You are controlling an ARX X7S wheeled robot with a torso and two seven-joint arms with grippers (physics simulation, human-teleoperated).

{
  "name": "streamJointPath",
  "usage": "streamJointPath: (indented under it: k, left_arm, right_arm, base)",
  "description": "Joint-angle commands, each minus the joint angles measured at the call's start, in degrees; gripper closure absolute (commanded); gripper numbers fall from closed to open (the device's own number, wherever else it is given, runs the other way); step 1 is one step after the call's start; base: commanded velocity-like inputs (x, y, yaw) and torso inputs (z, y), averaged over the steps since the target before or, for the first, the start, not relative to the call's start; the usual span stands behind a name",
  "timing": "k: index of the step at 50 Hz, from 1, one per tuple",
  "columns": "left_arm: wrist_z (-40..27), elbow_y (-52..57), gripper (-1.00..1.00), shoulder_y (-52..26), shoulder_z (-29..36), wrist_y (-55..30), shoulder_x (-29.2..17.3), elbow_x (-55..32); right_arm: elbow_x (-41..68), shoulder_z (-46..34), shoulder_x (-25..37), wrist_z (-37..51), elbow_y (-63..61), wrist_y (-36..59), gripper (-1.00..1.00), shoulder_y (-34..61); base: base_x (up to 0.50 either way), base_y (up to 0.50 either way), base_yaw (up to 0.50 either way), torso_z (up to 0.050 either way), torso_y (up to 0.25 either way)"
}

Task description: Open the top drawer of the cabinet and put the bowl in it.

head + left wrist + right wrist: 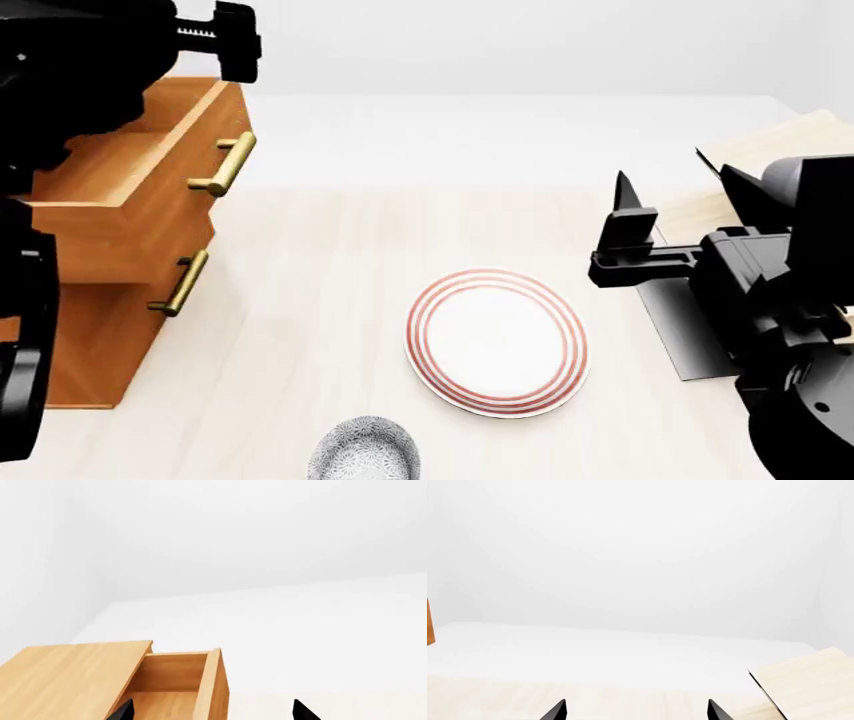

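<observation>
The bowl [364,450] is seen at the lower centre edge, likely light, rigid, smooth and breakable; its rim is judged the best hold; the right gripper [674,200] is spread empty mid-right; the left gripper [210,711] is parted, empty; the top drawer [127,175] stands pulled out upper left.

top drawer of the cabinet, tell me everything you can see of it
The top drawer is an orange-brown wooden box, pulled out from the cabinet well past the closed drawer front below it. A brass bar handle on two posts is fixed to its front panel. The left wrist view shows its open top and bare wooden floor; what shows of the inside holds nothing. The bowl sits apart on the tabletop. Neither gripper touches the drawer.
</observation>
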Motion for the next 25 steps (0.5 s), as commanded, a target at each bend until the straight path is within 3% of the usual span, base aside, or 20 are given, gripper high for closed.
streamJointPath:
  k: [1, 25]
  left_arm:
    - [4.00, -10.43, -1.00, -2.49, 3.87, 2.54, 0.07, 3.01]
    - [7.83, -21.86, -1.00, -0.02, 7.13, 7.66, 1.72, 5.23]
  right_arm:
    - [-0.19, -0.54, -0.06, -0.23, 0.60, -0.09, -1.00, 0.59]
    - [-1.27, -1.97, -0.50, -0.80, 1.71, -0.53, -1.00, 0.85]
  base:
    - [0.00, 0.00, 0.00, 0.000, 0.000]
    - [0.00, 0.00, 0.00, 0.000, 0.000]
